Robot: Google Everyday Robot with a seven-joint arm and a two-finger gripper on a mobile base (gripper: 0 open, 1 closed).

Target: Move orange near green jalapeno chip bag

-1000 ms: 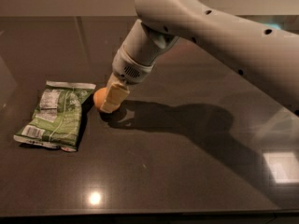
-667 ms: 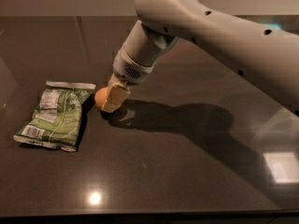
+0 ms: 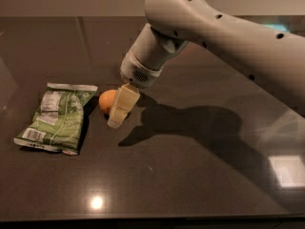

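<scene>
On the dark table (image 3: 190, 185), left side, green jalapeno chip bag (image 3: 57, 116) lies flat, label up. Orange (image 3: 107, 101) sits on the table just beside the bag's upper right corner. Gripper (image 3: 116, 118) is low at the orange's right side, partly covering it; it is open. Arm (image 3: 224, 37) enters from the upper right.
</scene>
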